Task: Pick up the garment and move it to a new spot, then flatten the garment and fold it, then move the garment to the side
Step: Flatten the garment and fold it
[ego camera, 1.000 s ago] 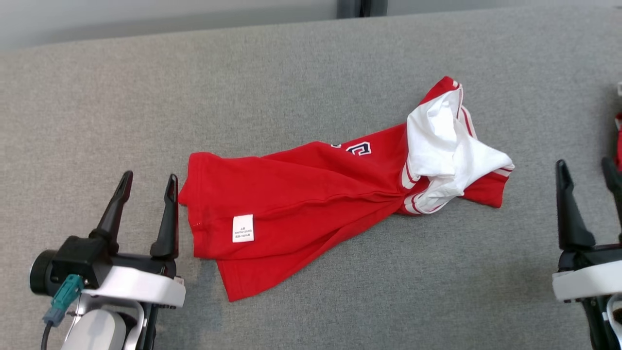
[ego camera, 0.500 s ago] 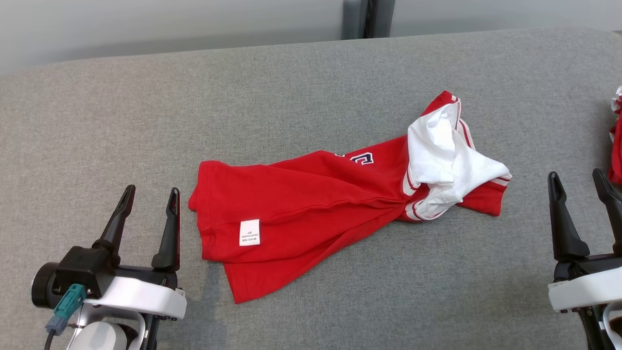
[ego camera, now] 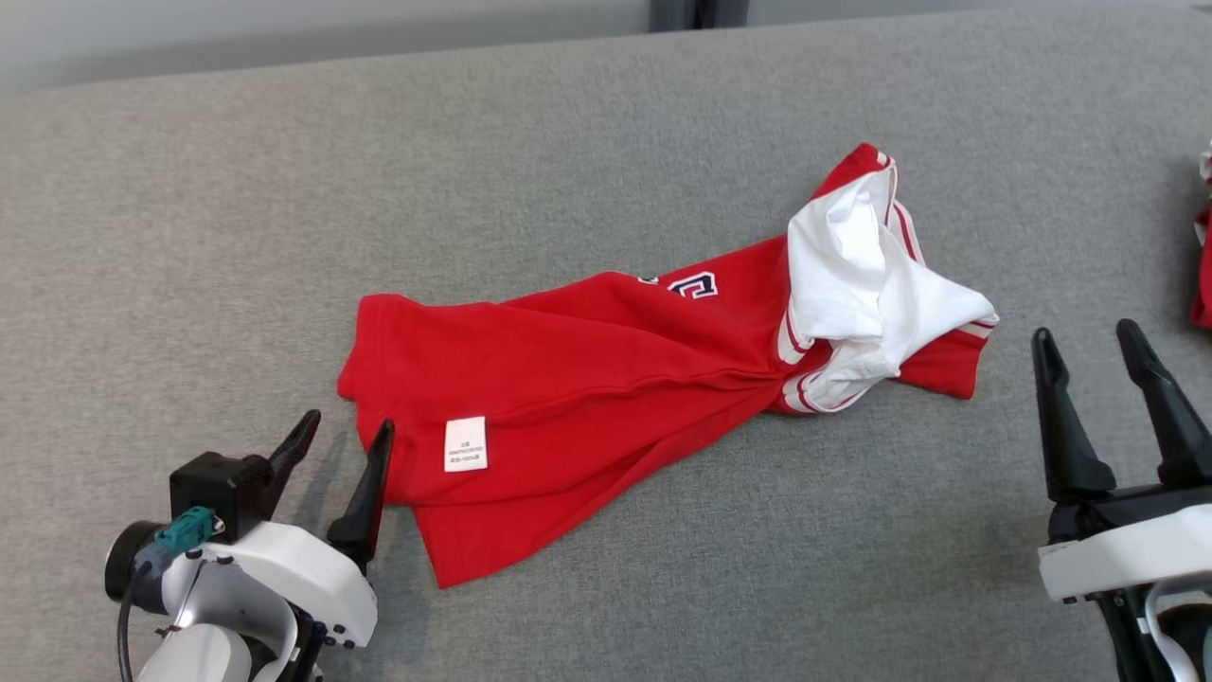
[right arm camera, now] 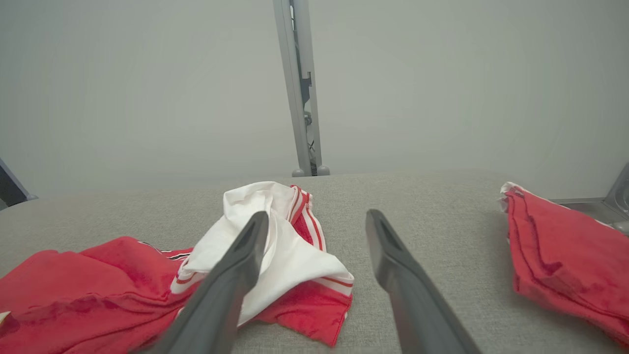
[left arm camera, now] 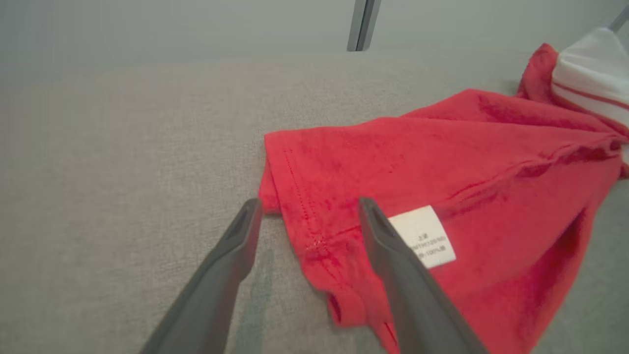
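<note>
Garment (ego camera: 606, 379): a red shirt with white, stripe-trimmed parts. It lies crumpled and stretched out across the middle of the grey surface (ego camera: 284, 189), hem end toward the robot's left and bunched white end toward its right.
Label (ego camera: 465, 443): a small white tag on the red cloth near the hem end, printed side up.
White end (ego camera: 852, 275): heaped and folded over itself, with red and white stripes along its edges. A dark-and-white letter (ego camera: 696, 284) peeks out just beside it.
Left gripper (ego camera: 348, 422): low at the hem corner, fingers spread apart and holding nothing. In the left wrist view one finger is over the bare surface and the other over the red cloth just beside the label, with the hem edge between them. Whether the tips touch the cloth cannot be told.
Right gripper (ego camera: 1084, 332): fingers spread wide and empty, off to the right of the white end and apart from it.
Other cloth (ego camera: 1203, 284): a second red piece at the right edge of the surface, beyond the right gripper and well apart from the garment.
Background: a grey post (right arm camera: 300, 88) stands behind the far edge of the surface, against a pale wall (right arm camera: 123, 98).
</note>
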Motion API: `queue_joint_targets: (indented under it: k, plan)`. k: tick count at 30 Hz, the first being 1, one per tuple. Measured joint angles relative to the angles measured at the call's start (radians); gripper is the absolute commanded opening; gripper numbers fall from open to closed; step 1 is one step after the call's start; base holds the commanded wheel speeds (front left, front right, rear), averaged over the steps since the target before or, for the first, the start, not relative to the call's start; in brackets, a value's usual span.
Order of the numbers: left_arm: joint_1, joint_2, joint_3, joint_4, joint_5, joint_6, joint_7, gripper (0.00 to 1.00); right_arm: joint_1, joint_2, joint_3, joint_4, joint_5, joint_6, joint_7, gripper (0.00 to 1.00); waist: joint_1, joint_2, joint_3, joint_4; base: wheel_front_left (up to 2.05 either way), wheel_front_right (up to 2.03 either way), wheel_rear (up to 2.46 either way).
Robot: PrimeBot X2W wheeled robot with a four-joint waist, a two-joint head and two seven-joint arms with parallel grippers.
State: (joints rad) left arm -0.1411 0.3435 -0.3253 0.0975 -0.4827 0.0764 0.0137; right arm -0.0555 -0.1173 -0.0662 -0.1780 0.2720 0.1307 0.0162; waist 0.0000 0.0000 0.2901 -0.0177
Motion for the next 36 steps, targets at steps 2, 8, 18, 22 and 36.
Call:
queue_joint_targets:
  k: [2, 8, 18, 22, 36]
  plan:
    - [-0.001, -0.002, 0.0, 0.017, -0.024, -0.011, 0.028, 1.0, -0.008, 0.004, 0.009, 0.002, 0.002, 0.0, -0.004, 1.0, 0.0, 0.0, 0.016, -0.008, 0.0, 0.0, 0.0]
    - [-0.019, -0.001, 0.002, 0.052, -0.057, -0.03, 0.055, 1.0, -0.019, 0.004, 0.02, 0.02, 0.01, 0.0, -0.016, 1.0, 0.0, 0.0, 0.06, -0.025, 0.0, 0.0, 0.0]
    - [-0.032, 0.009, -0.006, 0.04, -0.073, -0.056, 0.063, 0.0, -0.038, 0.003, 0.022, 0.03, 0.01, 0.0, -0.026, 1.0, 0.0, 0.0, 0.08, -0.028, 0.0, 0.0, 0.0]
    - [-0.032, 0.017, -0.006, 0.004, -0.062, -0.045, 0.053, 0.0, -0.038, 0.002, 0.017, 0.035, 0.01, 0.0, -0.026, 1.0, 0.0, 0.0, 0.079, -0.02, 0.0, 0.0, 0.0]
    - [-0.028, 0.028, -0.02, -0.095, -0.038, -0.013, 0.061, 0.0, -0.156, -0.107, 0.222, 0.096, 0.07, 0.0, 0.095, 1.0, 0.0, 0.0, 0.106, 0.027, 0.0, 0.0, 0.0]
